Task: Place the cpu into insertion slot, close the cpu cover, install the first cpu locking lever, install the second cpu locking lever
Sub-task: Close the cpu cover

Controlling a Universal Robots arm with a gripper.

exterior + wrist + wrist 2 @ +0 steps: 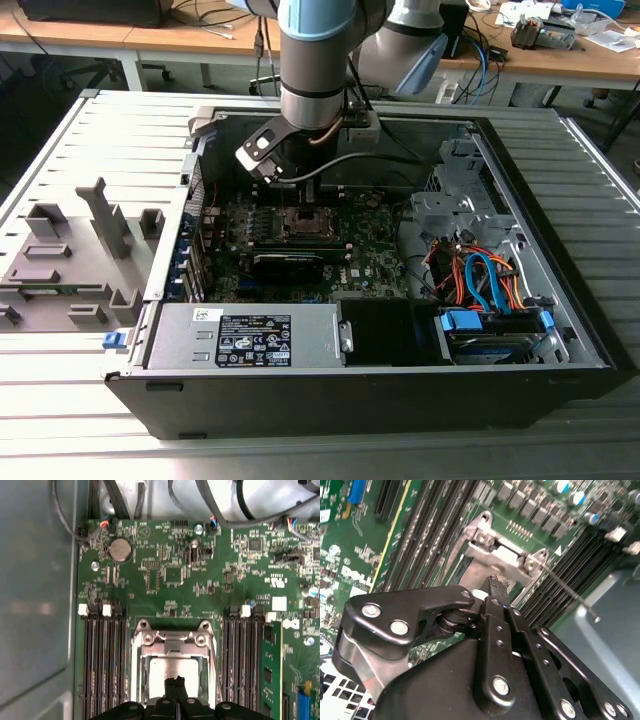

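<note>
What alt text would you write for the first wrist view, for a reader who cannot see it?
The gripper, fingers shut, is poised over the silver cpu lying in the metal-framed insertion slot on a green motherboard. Black memory slots flank it; a coin-cell battery sits beyond.

Matt silver-grey metal cpu (172, 671), shiny bare-metal cpu cover (141, 676)

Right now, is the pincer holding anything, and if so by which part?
Nothing that I can see: the pincer is shut, its tips pressed together with nothing between them, tip down over the cpu.
</note>
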